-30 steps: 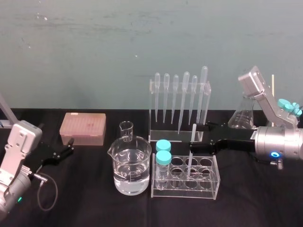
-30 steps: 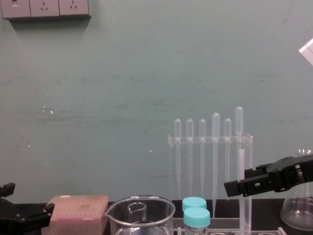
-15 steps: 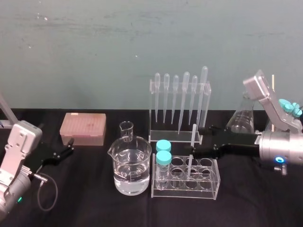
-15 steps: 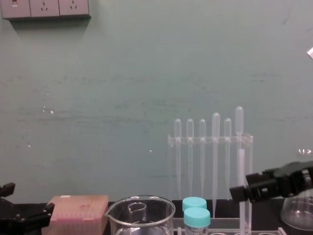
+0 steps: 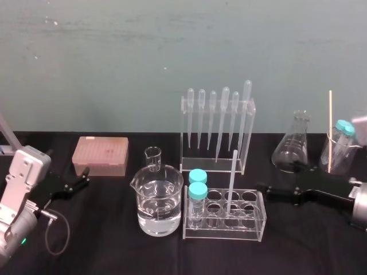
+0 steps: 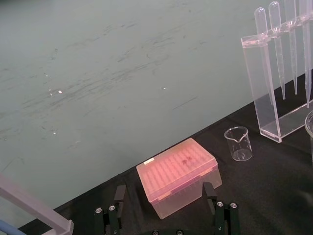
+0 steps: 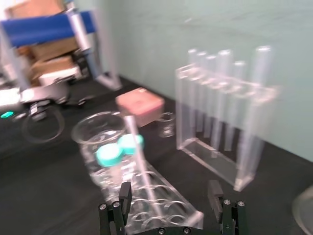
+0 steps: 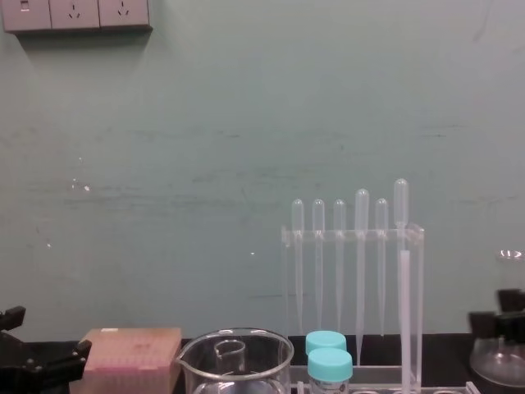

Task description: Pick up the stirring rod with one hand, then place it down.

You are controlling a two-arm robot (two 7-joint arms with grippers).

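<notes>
- Head view: find the stirring rod [image 5: 231,183] standing near-upright in a mid hole of the clear tube rack [image 5: 255,220], free of both grippers. Spot R gripper [image 5: 262,187] low over the black table [image 5: 114,240], just beside the rack's R end – apart from the rod. L gripper [image 5: 85,177] parked far L, near the pink tip box [image 5: 100,154]. Note also the big beaker [image 5: 157,200] w/ clear liquid just L of the rack, two teal-capped tubes [image 5: 198,184] at the rack's L end, and the pipette rack [image 5: 215,129] behind.
- L wrist view: see L gripper's fingers [image 6: 120,196] spread wide, holding nothing. Pink box beyond them, small beaker [image 6: 238,143] past it.
- R wrist view: see R gripper's fingers [image 7: 123,196] wide apart & empty – rod [image 7: 139,156] ahead of them in the rack, not touched.
- Chest view: find the rod [image 8: 404,316] upright in front of the pipette rack, w/ R gripper [image 8: 484,322] at the R edge, well apart from it. L gripper [image 8: 49,361] at lower L corner.
</notes>
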